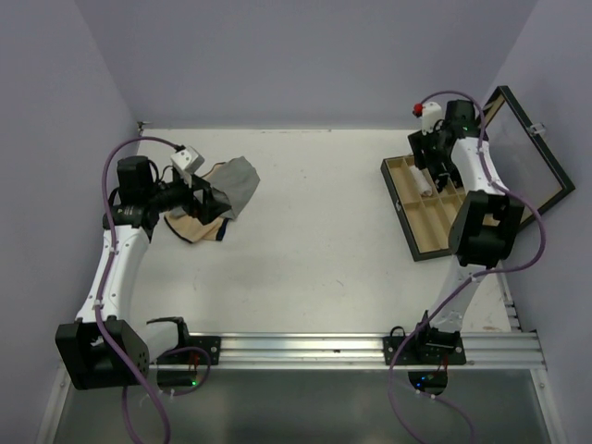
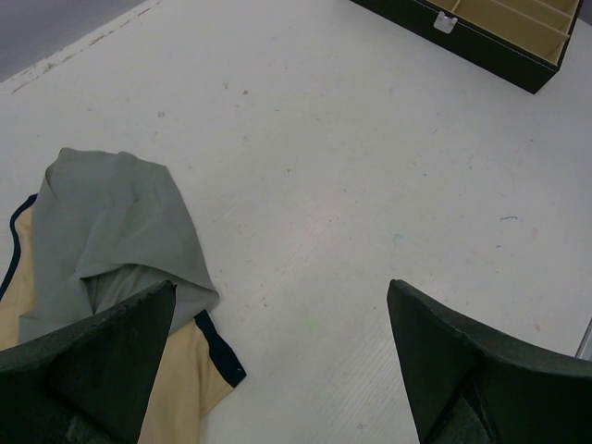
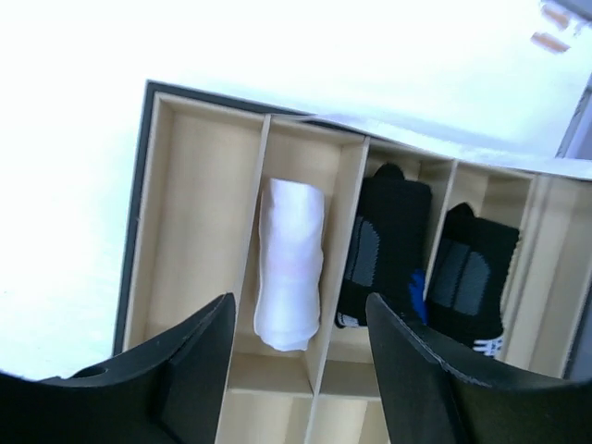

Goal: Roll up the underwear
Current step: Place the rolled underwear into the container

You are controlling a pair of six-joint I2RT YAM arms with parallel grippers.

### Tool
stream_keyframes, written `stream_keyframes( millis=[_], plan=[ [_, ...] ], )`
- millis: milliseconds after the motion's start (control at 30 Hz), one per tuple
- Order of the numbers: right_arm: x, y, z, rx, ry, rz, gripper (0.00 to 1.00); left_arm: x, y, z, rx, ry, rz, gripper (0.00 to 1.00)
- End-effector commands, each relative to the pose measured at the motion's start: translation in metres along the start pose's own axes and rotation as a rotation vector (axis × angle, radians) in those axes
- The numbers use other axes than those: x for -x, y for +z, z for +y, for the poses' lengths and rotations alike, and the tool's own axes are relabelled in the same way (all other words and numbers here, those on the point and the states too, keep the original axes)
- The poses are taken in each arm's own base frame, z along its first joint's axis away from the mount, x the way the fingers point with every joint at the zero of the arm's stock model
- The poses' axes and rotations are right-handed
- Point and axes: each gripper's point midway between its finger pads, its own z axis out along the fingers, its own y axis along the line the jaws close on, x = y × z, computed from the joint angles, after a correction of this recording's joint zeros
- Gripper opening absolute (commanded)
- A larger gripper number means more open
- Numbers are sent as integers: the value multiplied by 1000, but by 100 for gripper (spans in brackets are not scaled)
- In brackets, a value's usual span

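Between the right gripper's parted black jaws we see nothing held; they stand open directly above the underwear, a small white bundle of thin, soft fabric with a faint pink blush, rolled into a tight cylinder. It lies lengthwise in the second slot from the left of the shallow rectangular organiser box, whose pale wooden dividers are smooth and stiff inside a dark outer wall. We judge the rolling itself done and the stowing step at its end. The next move calls for a straight lift clear of the dividers without snagging the loose fabric edge. In the neighbouring slots sit two black rolled garments with grey panels, thicker and knitted in look. The left gripper has its jaws spread wide over the white matte table, holding nothing. Just beside it, a limp grey cloth drapes over a tan cloth with navy trim.
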Motion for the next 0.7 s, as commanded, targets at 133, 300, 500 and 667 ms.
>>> stream_keyframes(
  millis=[133, 300, 500, 667],
  plan=[
    [64, -99, 22, 76, 1, -193, 87, 26, -10, 20, 152, -48, -41, 100],
    [62, -137, 89, 204, -78, -214, 95, 9, -11, 50, 293, -165, 40, 100],
    [20, -169, 187, 344, -169, -169, 96, -37, -2, 85, 375, -166, 209, 91],
    [-15, -177, 219, 464, -107, -106, 96, -62, 13, 103, 343, -153, 294, 79]
  ],
)
